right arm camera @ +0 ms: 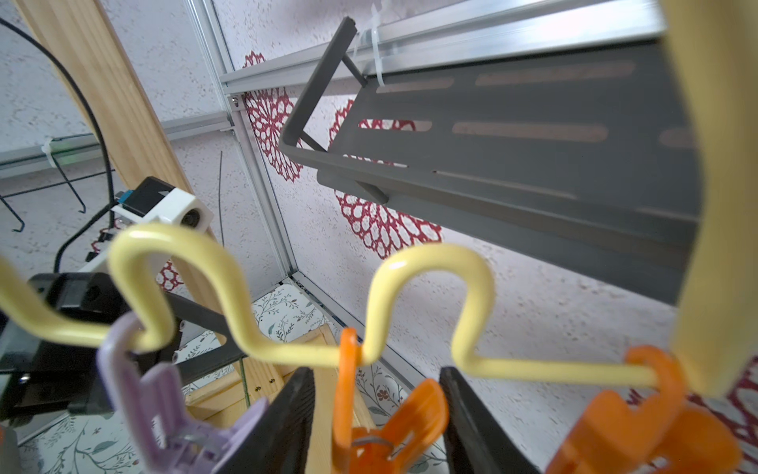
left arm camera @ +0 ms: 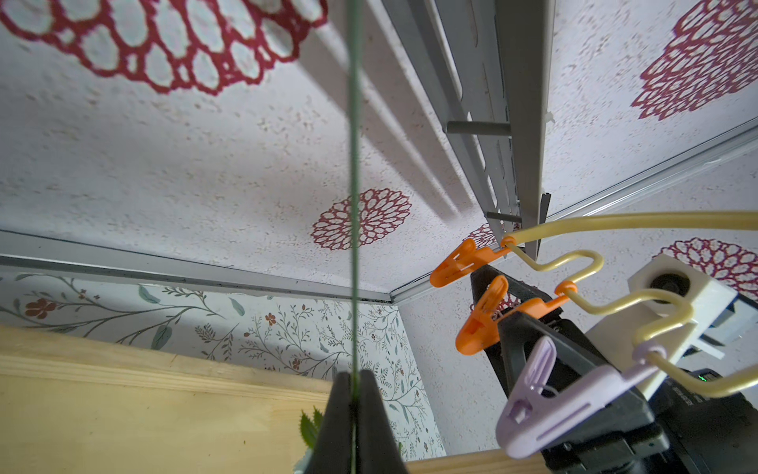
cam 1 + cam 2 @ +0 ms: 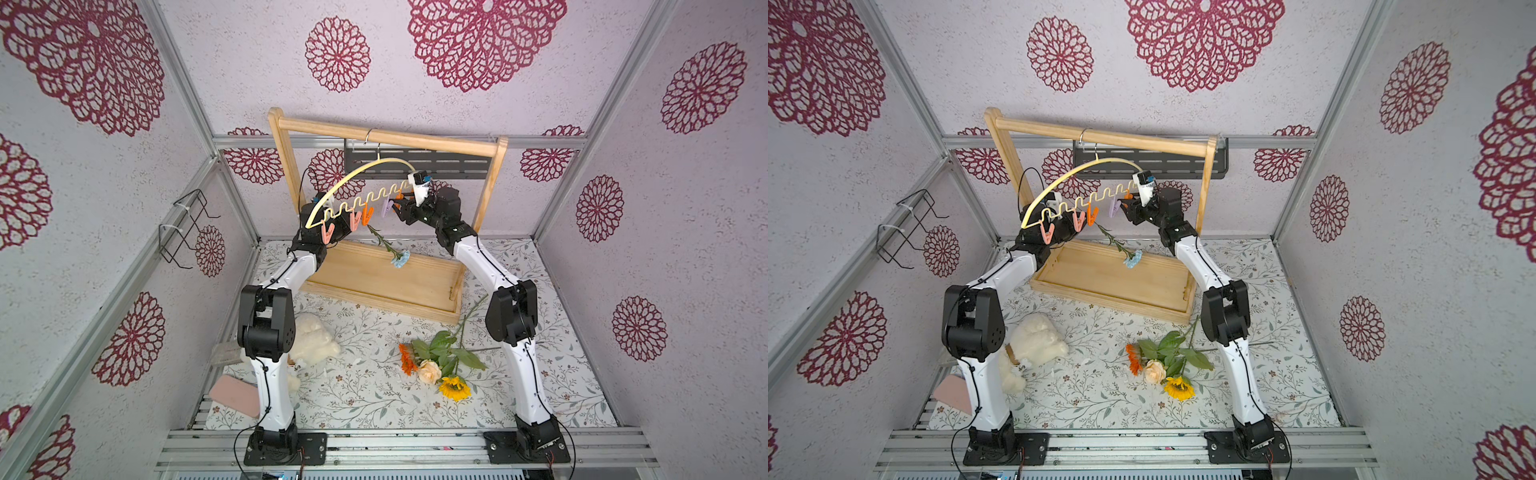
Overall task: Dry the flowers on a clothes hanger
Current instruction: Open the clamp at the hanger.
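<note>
The pale-yellow clothes hanger [image 3: 357, 174] hangs by its hook from the wooden rack's top bar, tilted down to the left. My left gripper [image 2: 352, 375] is shut on the green stem of the light blue carnation [image 3: 400, 258], which dangles head-down below the wavy bar, over the rack's base. My right gripper [image 1: 375, 381] stands open at the bar's right end, a finger on either side of an orange clothespin [image 1: 385, 418], beside a lilac clothespin [image 1: 164, 394]. The orange gerbera [image 3: 407, 359], peach rose [image 3: 429, 371] and sunflower [image 3: 455, 388] lie together on the mat.
The wooden rack's base tray [image 3: 386, 282] sits at the back of the mat. A dark slotted shelf [image 3: 415, 164] hangs on the back wall behind the hanger. A white plush toy [image 3: 309, 336] and a pink pad [image 3: 235, 397] lie by the left arm. A black wire rack [image 3: 183, 228] hangs on the left wall.
</note>
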